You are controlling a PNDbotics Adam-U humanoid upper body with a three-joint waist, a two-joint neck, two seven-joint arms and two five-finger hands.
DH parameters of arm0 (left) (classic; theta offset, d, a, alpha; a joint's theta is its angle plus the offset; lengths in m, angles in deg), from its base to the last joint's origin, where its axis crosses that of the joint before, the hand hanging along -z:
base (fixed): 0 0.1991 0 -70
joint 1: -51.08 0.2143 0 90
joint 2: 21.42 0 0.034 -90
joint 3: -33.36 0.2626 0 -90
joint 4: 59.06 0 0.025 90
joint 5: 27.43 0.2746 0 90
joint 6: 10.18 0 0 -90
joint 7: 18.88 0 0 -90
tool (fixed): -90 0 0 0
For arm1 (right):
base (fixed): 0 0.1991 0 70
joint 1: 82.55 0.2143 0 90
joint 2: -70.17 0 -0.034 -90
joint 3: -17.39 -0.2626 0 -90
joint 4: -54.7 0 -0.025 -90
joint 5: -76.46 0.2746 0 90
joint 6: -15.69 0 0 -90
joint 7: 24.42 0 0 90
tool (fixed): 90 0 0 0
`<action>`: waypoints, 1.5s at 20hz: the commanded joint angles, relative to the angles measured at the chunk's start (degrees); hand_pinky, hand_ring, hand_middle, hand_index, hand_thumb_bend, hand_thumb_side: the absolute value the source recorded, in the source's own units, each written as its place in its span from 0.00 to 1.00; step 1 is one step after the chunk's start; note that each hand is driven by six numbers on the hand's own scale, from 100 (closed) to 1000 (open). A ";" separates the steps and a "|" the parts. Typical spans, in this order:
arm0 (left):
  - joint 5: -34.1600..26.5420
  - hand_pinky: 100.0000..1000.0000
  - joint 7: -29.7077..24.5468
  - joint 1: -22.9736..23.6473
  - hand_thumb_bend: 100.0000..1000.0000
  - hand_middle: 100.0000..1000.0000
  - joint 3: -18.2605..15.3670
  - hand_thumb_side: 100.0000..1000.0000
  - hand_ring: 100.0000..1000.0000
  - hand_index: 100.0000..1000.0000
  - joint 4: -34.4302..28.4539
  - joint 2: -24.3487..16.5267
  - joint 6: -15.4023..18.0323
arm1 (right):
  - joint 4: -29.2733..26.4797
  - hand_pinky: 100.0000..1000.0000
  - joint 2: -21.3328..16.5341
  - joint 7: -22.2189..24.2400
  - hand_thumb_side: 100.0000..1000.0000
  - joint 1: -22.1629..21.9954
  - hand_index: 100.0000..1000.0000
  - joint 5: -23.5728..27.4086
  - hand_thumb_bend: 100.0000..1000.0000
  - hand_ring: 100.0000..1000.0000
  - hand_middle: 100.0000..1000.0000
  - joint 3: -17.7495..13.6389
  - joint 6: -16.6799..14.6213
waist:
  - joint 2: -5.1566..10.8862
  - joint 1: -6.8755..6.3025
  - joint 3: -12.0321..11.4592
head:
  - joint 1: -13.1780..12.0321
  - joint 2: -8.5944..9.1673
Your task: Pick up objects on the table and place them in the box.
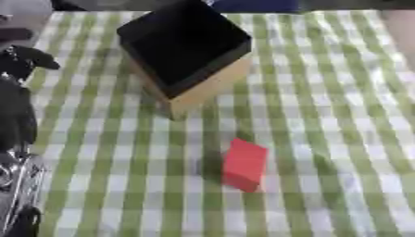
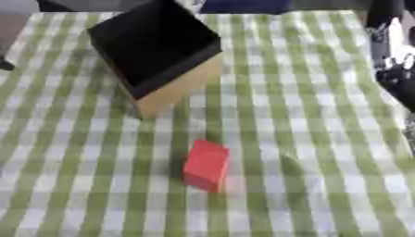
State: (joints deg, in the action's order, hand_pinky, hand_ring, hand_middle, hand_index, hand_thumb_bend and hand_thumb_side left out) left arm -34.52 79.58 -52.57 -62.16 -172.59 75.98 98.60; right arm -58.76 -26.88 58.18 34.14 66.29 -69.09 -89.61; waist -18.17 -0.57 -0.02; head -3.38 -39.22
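Observation:
A red block point(image 1: 245, 164) lies on the green and white checked tablecloth, in front of the box and a little to its right. The box point(image 1: 185, 46) is open at the top, with a black inside and tan outer walls, and stands turned cornerwise at the back of the table. My left hand point(image 1: 19, 61) shows as a dark shape at the left edge, far from the block. My right hand point(image 2: 400, 79) hangs at the right edge, level with the box and well apart from it. Neither hand touches the block or the box.
The checked cloth point(image 1: 324, 115) covers the whole table. My left arm point(image 1: 16, 176), black with silver joints, runs along the lower left edge. A dark blue thing point(image 2: 243, 5) lies beyond the table's far edge.

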 commanded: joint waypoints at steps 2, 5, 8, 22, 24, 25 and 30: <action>0.22 0.43 -0.26 -0.27 0.00 0.57 -0.18 0.68 0.45 0.64 -1.06 -0.34 0.00 | -1.13 0.81 -1.43 0.31 0.61 0.47 0.77 -0.36 0.00 0.83 0.55 -0.37 -0.13 | 1.19 0.03 0.05 | -0.10 0.30; 0.22 0.43 -0.30 -0.28 0.00 0.57 -0.16 0.68 0.45 0.64 -1.06 -0.40 0.05 | -1.13 0.81 -1.64 0.48 0.61 0.59 0.77 -0.43 0.00 0.83 0.55 -0.29 -0.09 | 1.25 0.03 0.03 | -0.07 0.14; 0.22 0.43 -0.36 -0.10 0.00 0.57 -0.09 0.68 0.45 0.64 -1.06 -0.70 0.02 | -1.13 0.81 -3.86 1.79 0.61 1.75 0.78 -1.69 0.00 0.84 0.57 0.66 1.33 | 1.63 0.29 -0.02 | -0.13 -0.44; 0.21 0.43 -1.17 0.91 0.00 0.57 0.86 0.68 0.45 0.64 -1.06 -2.68 -0.41 | -1.13 0.83 -16.80 10.17 0.81 11.78 0.84 -7.08 0.00 0.88 0.74 9.98 5.74 | 3.03 2.42 -0.66 | 0.30 -2.04; 0.10 0.43 -1.51 0.91 0.00 0.57 1.17 0.69 0.45 0.64 -1.06 -2.98 -0.46 | -1.13 0.84 -19.61 11.90 0.81 14.59 0.84 -8.81 0.00 0.88 0.75 12.80 5.66 | 3.01 2.64 -0.80 | 0.48 -2.12; 0.03 0.43 -1.63 0.87 0.00 0.57 1.24 0.69 0.45 0.64 -1.06 -3.01 -0.47 | -1.13 0.84 -21.03 12.78 0.81 16.01 0.85 -9.69 0.00 0.89 0.77 14.22 5.44 | 2.95 2.66 -0.86 | 0.57 -2.09; -0.44 0.43 -2.13 0.54 0.00 0.57 1.60 0.69 0.45 0.64 -1.06 -2.62 -0.56 | -1.13 0.84 -28.19 17.19 0.78 20.85 0.86 -10.19 0.00 0.89 0.78 21.38 4.15 | 2.68 2.23 -1.58 | 1.66 -1.87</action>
State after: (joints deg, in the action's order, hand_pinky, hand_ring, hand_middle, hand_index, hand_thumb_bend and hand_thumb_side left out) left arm -34.80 77.78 -51.45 -60.70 -172.58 74.35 97.98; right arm -59.06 -51.76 74.39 53.99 56.19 -48.61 -85.14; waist -16.32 1.73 -1.66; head -2.11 -41.00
